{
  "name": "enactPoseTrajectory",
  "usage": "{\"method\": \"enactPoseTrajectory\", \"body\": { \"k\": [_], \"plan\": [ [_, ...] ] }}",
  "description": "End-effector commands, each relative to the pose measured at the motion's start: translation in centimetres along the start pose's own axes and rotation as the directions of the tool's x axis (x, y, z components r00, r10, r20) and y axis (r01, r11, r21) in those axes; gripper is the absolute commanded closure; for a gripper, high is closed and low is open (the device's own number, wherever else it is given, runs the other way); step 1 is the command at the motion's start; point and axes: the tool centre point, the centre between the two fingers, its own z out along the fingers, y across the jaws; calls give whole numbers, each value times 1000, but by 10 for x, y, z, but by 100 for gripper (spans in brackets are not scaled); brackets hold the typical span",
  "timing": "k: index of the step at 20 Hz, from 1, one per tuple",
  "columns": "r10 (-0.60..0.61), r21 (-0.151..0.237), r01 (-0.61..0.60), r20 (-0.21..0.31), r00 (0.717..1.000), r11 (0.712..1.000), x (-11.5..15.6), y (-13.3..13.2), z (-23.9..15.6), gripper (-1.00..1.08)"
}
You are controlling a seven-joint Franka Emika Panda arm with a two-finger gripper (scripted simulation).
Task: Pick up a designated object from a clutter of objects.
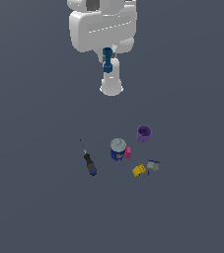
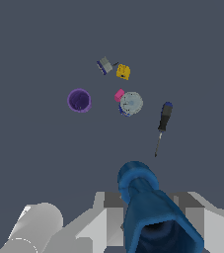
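Blue rod: the small dark-blue bolt [image 1: 107, 60] hangs upright under the white gripper [image 1: 107, 55], high above the floor; the wrist view shows it close up [image 2: 145, 207] between the grey fingers [image 2: 201, 220].
Gripper: pinching the bolt near its upper knob, jaws closed against it.
Clutter below: purple cup [image 1: 143, 133], grey-topped can [image 1: 117, 148] with a pink block [image 1: 128, 152] touching it, yellow block [image 1: 139, 170] just beside a grey-blue piece [image 1: 153, 165], and the screwdriver [image 1: 89, 162] lying apart toward the exterior view's left.
Handling: probably light and stiff, with a smooth round shaft that could twist or slip.
Best hold: across the thin shaft, just under a knobby end, which should stop it sliding out.
Progress: pick looks done.
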Motion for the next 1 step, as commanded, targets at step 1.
{"method": "enactPoseTrajectory", "body": {
  "k": [1],
  "plan": [
    [0, 0, 0, 1, 1000, 1000, 0, 0, -2, 108]
  ]
}}
